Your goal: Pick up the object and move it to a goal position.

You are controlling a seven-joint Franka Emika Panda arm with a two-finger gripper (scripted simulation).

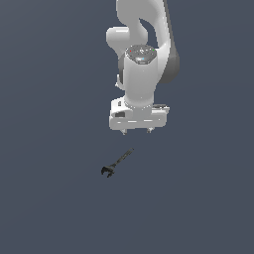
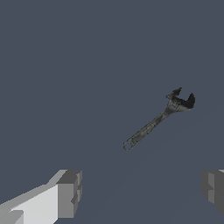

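The object is a small, thin, dark grey wrench (image 1: 117,163) lying flat on the dark floor, forked end toward the exterior view's lower left. In the wrist view the wrench (image 2: 156,121) lies ahead of the fingers, apart from them. My gripper (image 1: 137,131) hangs above and slightly to the exterior view's right of the wrench, pointing down. It is open and empty, with its two grey fingertips (image 2: 69,194) spread wide apart.
The dark blue-grey floor (image 1: 49,198) spreads flat in every direction. The white arm (image 1: 144,44) rises behind the gripper toward the top of the exterior view.
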